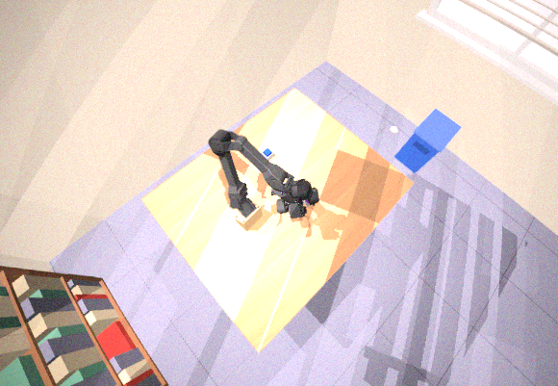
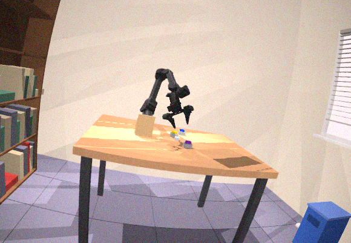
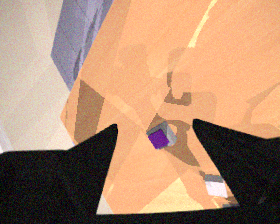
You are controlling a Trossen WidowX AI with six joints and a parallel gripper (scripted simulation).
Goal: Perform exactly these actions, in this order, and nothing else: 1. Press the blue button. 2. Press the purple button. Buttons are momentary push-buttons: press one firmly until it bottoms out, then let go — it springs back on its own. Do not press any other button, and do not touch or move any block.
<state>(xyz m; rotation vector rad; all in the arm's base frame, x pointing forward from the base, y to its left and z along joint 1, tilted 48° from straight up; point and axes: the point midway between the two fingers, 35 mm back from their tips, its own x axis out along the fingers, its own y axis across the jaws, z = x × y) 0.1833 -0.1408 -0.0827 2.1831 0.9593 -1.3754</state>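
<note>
The purple button sits on a grey base on the wooden table. In the wrist view it lies between my two fingers. My gripper is open and empty, hanging well above the purple button. The blue button stands farther back on the table, apart from the gripper. In the overhead view the gripper hides most of the purple button.
A yellow button stands left of the blue one. A small pale block lies near the purple button. The arm's wooden base box stands to the left of them. A bookshelf and a blue bin stand on the floor.
</note>
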